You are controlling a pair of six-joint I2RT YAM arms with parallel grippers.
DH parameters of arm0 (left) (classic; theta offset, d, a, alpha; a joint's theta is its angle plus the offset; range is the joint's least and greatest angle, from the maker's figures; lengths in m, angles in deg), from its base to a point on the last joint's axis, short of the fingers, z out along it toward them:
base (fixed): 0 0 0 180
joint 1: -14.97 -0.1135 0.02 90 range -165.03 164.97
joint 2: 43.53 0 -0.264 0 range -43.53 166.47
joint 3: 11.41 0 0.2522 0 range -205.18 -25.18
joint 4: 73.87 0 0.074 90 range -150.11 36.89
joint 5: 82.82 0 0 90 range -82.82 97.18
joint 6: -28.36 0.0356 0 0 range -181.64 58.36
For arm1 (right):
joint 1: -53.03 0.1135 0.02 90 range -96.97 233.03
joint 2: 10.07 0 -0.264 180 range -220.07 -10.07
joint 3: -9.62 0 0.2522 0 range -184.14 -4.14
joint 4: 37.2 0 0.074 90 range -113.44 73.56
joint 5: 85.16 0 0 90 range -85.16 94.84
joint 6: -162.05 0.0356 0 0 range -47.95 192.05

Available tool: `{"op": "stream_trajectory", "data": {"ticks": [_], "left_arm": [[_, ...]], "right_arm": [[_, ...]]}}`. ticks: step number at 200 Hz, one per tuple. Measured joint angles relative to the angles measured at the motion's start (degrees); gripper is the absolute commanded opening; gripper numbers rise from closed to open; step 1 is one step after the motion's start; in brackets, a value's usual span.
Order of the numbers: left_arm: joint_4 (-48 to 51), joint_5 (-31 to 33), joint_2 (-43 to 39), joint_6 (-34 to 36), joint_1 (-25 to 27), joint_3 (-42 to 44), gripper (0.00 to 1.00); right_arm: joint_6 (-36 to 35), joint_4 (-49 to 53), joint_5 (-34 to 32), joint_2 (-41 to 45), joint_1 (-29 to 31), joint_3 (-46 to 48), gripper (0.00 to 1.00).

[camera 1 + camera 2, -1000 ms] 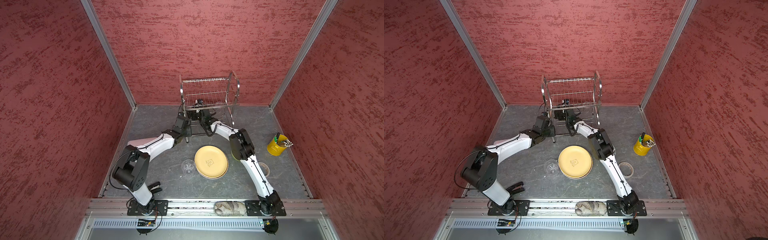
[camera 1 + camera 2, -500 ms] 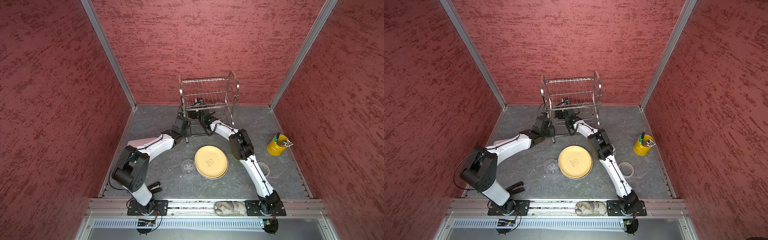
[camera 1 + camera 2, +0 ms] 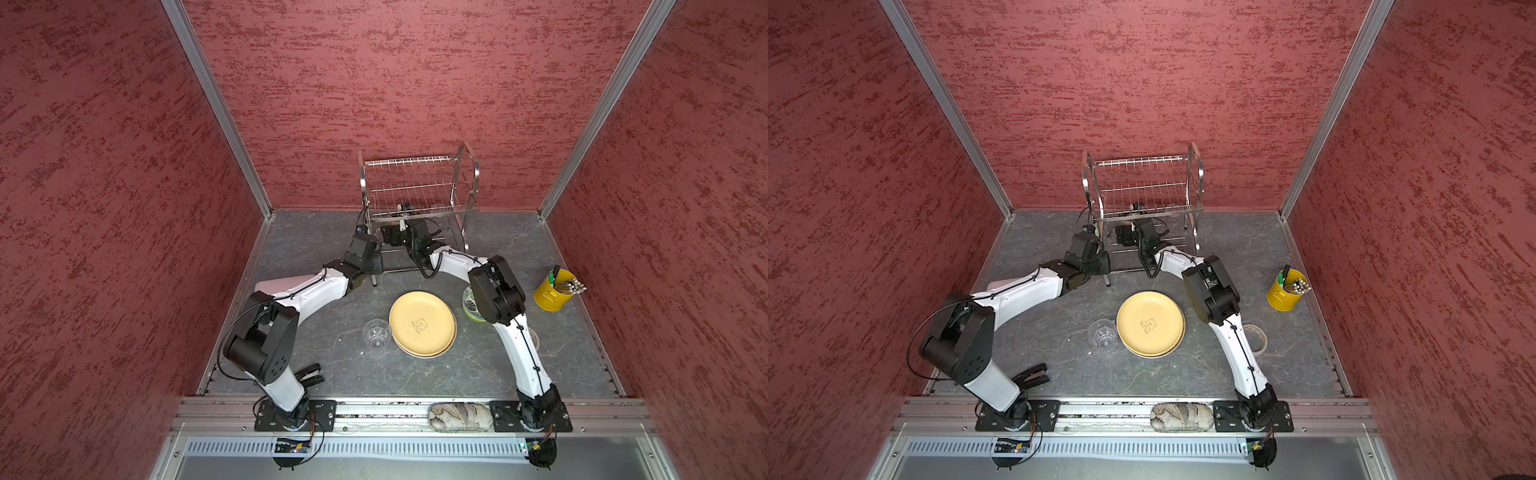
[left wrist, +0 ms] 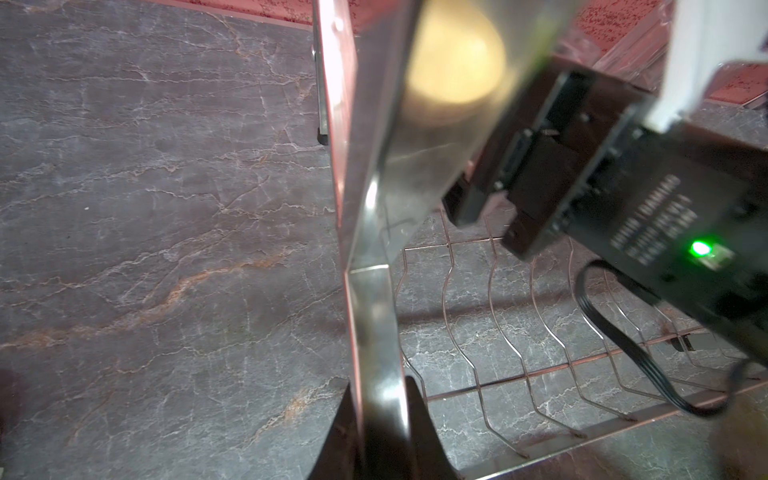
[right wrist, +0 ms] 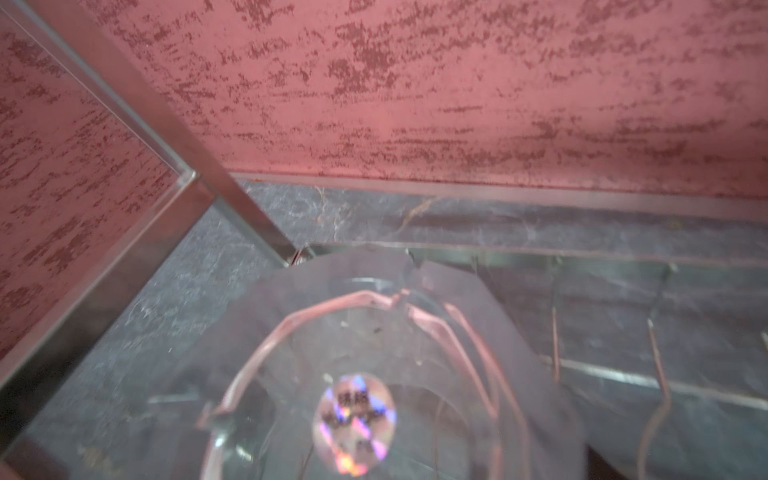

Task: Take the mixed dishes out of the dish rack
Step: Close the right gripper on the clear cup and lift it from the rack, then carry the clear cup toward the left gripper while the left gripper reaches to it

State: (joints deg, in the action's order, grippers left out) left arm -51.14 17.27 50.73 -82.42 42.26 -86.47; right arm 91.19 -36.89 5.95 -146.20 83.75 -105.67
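- Walled in rough red plaster on three sides, floored by a grey veined tabletop (image 3: 332, 374).
- Found the dish rack (image 3: 415, 195) (image 3: 1142, 195), shiny steel wire in two tiers, upright against the middle of the back wall in both top views.
- Saw the left gripper (image 4: 382, 432) pinched tight on the rack's front left steel upright, well above the foot.
- Saw the right gripper (image 3: 390, 237) pushed in from the front, between the two tiers; spread wide around the clear tumbler, fingertips outside the right wrist view.
- Met a clear tumbler (image 5: 365, 395) close up and blurred in the right wrist view, over the lower tier's wavy wires, round rainbow sticker on its base facing the lens.
- Found the tan-yellow plate (image 3: 422, 324) (image 3: 1150, 324) flat on the tabletop in front of the rack, bear drawing upward.
- Spotted a second clear tumbler (image 3: 376, 332) (image 3: 1102, 332) standing just beside that plate's left edge.
- Glimpsed the green-leaf bowl (image 3: 468, 300) just right of the plate, mostly hidden behind the right arm's elbow.
- Noted a yellow bucket (image 3: 550, 293) (image 3: 1283, 293) of utensils near the right wall, well apart from the rack.
- Noted a flat pink box (image 3: 282, 286) on the left, largely covered by the left forearm.
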Motion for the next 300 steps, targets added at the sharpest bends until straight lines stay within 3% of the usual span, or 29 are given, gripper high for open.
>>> {"op": "stream_trajectory", "data": {"ticks": [65,88,99,129,184,248,300], "left_arm": [[0.9,-0.8,0.1,0.0,-0.4,-1.0,0.0],[0.9,-0.8,0.1,0.0,-0.4,-1.0,0.04],[1.0,-0.8,0.1,-0.1,-0.5,-1.0,0.09],[1.4,-1.7,-0.6,-1.7,-0.6,-1.0,0.38],[1.2,-2.7,-6.3,-4.4,-0.2,-2.0,0.46],[2.5,-0.1,-12.0,-5.6,3.9,-1.1,0.47],[6.3,6.5,-21.5,-7.3,12.7,4.1,0.69]], "right_arm": [[4.9,-3.1,5.1,8.6,-0.1,12.6,0.48],[6.9,-4.1,7.0,12.5,-0.1,18.1,0.48],[7.8,-4.6,8.0,14.1,-0.1,20.6,0.48],[11.0,-6.8,11.4,18.0,-0.1,26.4,0.47],[16.0,-10.9,16.9,24.1,-0.1,34.1,0.46],[20.6,-15.9,20.8,31.6,0.0,39.5,0.45],[25.5,-21.3,23.2,38.1,0.0,47.6,0.45]]}}
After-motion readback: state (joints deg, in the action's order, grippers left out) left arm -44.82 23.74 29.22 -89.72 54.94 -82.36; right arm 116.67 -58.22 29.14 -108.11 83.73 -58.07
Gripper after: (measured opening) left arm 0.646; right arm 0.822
